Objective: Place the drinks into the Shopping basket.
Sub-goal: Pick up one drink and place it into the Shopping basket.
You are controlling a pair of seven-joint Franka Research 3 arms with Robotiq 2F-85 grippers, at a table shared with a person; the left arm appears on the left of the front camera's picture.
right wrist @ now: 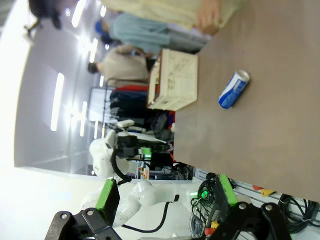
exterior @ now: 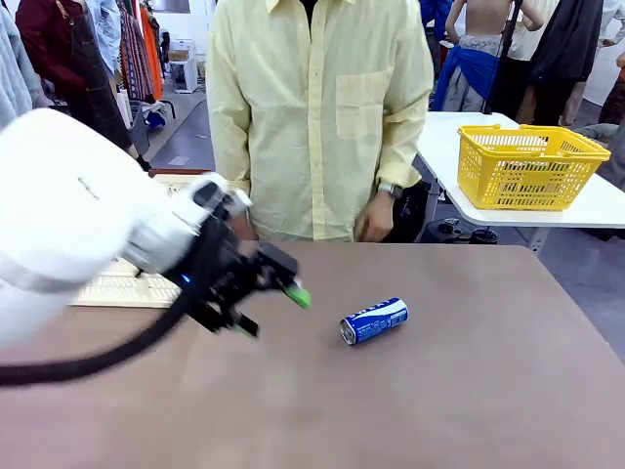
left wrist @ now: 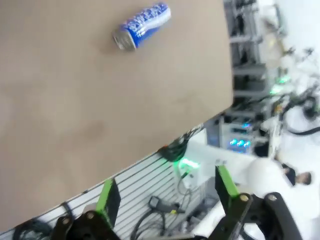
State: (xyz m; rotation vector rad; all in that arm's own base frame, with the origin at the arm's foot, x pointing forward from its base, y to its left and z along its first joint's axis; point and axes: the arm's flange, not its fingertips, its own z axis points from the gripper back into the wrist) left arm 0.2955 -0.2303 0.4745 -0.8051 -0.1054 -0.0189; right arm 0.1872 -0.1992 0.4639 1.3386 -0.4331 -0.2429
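One of the drinks, a blue can (exterior: pixel 374 320) with white lettering, lies on its side mid-table. My left gripper (exterior: pixel 271 313) hovers just left of it, open, with nothing between its green pads. In the left wrist view the blue can (left wrist: pixel 141 26) lies far ahead of that open gripper (left wrist: pixel 167 192). The cream slotted Shopping basket (exterior: pixel 117 285) stands at the table's left, mostly hidden behind my left arm. In the right wrist view the basket (right wrist: pixel 175 80) and the can (right wrist: pixel 233 89) sit far beyond my open, empty right gripper (right wrist: pixel 166 192).
A person in a pale yellow shirt stands at the far edge, one hand (exterior: pixel 376 217) hanging near the table (exterior: pixel 469 391). A yellow mesh basket (exterior: pixel 527 166) rests on a separate white table at the back right.
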